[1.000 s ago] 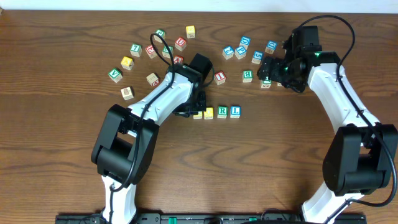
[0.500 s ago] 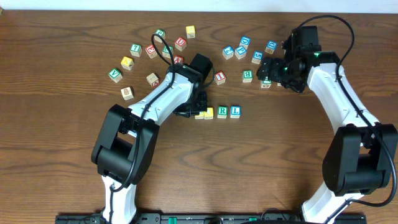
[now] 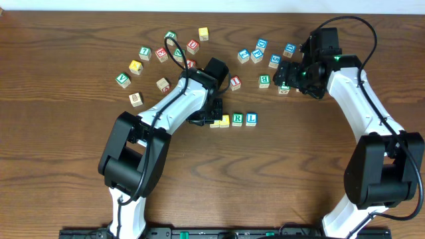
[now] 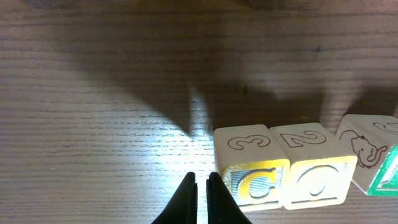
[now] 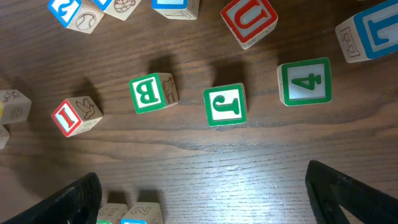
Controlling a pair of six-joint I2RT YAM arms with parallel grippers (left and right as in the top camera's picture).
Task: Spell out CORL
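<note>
Our left gripper (image 4: 201,186) has its two dark fingers pressed together with nothing between them. In the left wrist view the tips sit low over the table (image 3: 279,179), just beside the left edge of the C cube (image 4: 255,184). We cannot tell whether they touch it.

The C cube shows a yellow face with a raised C, and the pale wooden face next to it bears an outlined 3. The O cube (image 4: 317,180) is pushed flush against it, also yellow-faced, with an outlined 2 on its wooden side. Next comes the R cube (image 4: 367,152), turned a little out of line, showing an elephant drawing and a strip of green at the picture's edge.

From overhead, the four cubes form a short row near the table's middle. The first yellow one is partly under the gripper, followed by the second yellow one, the green R on white, and the L cube (image 3: 251,119) with a blue letter on white.

Our right gripper (image 5: 202,174) stands spread wide, holding nothing, above loose cubes. Among them are a green B cube (image 5: 147,93), a green J cube (image 5: 225,106) and a green 4 cube (image 5: 305,81).
</note>
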